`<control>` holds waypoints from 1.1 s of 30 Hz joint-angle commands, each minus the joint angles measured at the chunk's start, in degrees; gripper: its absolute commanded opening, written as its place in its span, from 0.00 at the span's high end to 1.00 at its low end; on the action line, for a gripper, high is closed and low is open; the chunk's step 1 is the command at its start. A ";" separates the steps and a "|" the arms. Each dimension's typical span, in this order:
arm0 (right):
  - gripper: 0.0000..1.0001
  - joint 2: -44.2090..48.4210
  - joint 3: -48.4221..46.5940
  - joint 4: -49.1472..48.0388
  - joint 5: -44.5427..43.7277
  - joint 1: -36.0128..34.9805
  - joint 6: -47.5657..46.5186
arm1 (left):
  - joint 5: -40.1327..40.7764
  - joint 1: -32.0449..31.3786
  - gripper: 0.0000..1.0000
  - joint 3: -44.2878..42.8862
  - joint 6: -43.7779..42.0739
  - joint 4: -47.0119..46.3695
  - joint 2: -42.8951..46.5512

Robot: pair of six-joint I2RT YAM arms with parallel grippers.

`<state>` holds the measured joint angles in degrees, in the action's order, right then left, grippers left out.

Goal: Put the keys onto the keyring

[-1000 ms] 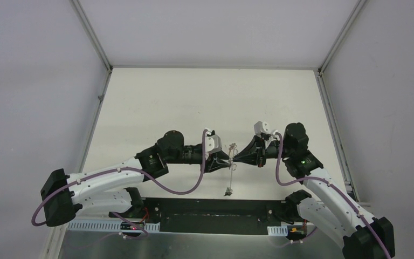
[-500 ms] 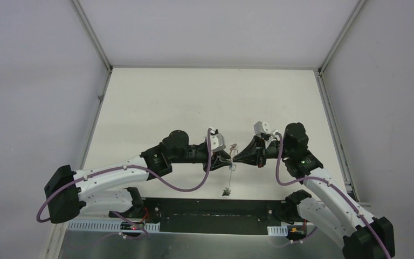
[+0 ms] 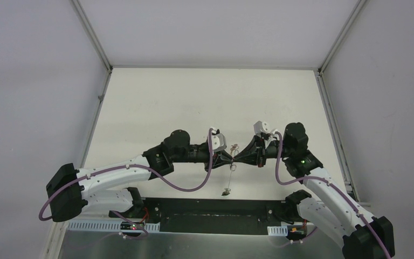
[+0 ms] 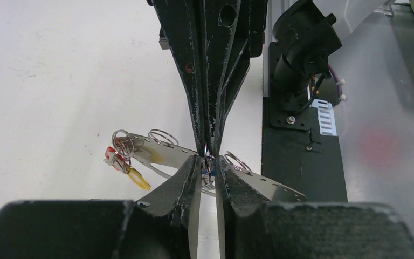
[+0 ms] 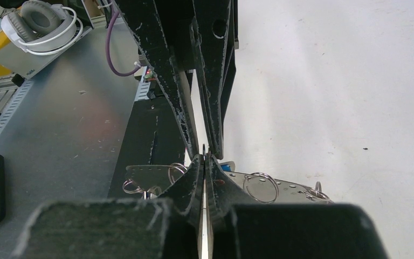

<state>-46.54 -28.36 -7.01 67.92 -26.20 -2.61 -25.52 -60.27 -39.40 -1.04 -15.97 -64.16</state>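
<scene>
No text, label, brand, number or sign can be read in any of the views.

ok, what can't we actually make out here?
- Top view: the keyring is a thin line, detail too small.
- Left wrist: what the left pincer grips. Its fingers cover the contact; only a blue speck shows.
- Right wrist: the right pincer contact is hidden likewise, and its body cuts off the keyring's lower edge.
- Of the keys, one red-and-yellow cluster shows in left wrist; too small to count.
</scene>
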 commanded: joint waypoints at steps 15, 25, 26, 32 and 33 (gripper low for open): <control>1.00 0.49 -1.30 -3.70 0.57 -0.35 0.41 | 0.94 0.29 0.94 -1.72 -1.92 1.45 0.14; 1.00 0.42 -1.18 -3.63 0.41 -0.35 0.52 | 2.46 0.28 0.77 -2.95 -2.72 3.75 -0.17; 1.00 0.40 -1.15 -3.68 0.38 -0.35 0.56 | 2.30 0.28 0.77 -3.04 -2.86 3.57 -0.17; 1.00 0.23 -1.24 -3.63 0.42 -0.35 0.50 | 0.83 0.24 0.71 -3.94 -2.68 3.01 -0.50; 1.00 0.16 -1.21 -3.66 0.37 -0.35 0.50 | 0.56 0.26 0.71 -4.12 -2.70 2.89 -0.59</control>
<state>-46.57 -28.36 -7.03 67.72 -26.24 -2.42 -24.10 -59.94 -40.58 -3.14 -11.40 -64.49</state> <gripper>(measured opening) 0.005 0.290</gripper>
